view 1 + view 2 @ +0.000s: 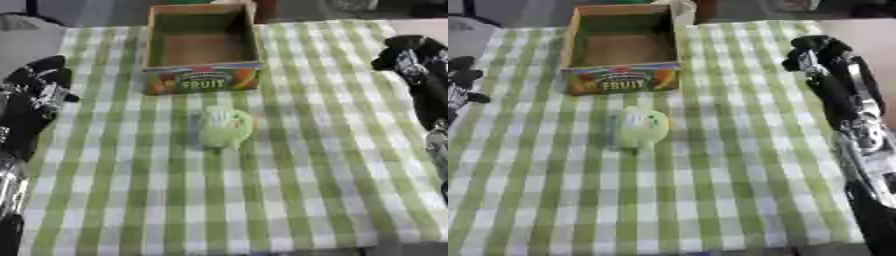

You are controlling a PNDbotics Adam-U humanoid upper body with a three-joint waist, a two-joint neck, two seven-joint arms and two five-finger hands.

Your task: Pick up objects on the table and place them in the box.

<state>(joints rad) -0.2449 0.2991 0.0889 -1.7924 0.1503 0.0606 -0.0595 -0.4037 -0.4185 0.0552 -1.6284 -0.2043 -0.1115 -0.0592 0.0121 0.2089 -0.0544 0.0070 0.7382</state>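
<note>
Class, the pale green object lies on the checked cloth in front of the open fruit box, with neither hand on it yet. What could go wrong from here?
1. The pale green rounded object lies just before the open cardboard fruit box; a reaching robot hand could knock the box.
2. Being rounded, it may roll on the green checked cloth if nudged.
3. The left robot hand and right robot hand could collide if both reach.

An open cardboard box with a "FRUIT" label (619,50) is seen at twelve o'clock on the green-and-white checked tablecloth (737,165). A pale green rounded object (640,128) is lain just below it. The black right hand (820,52) is held at two o'clock, the left hand (460,82) at nine o'clock
</note>
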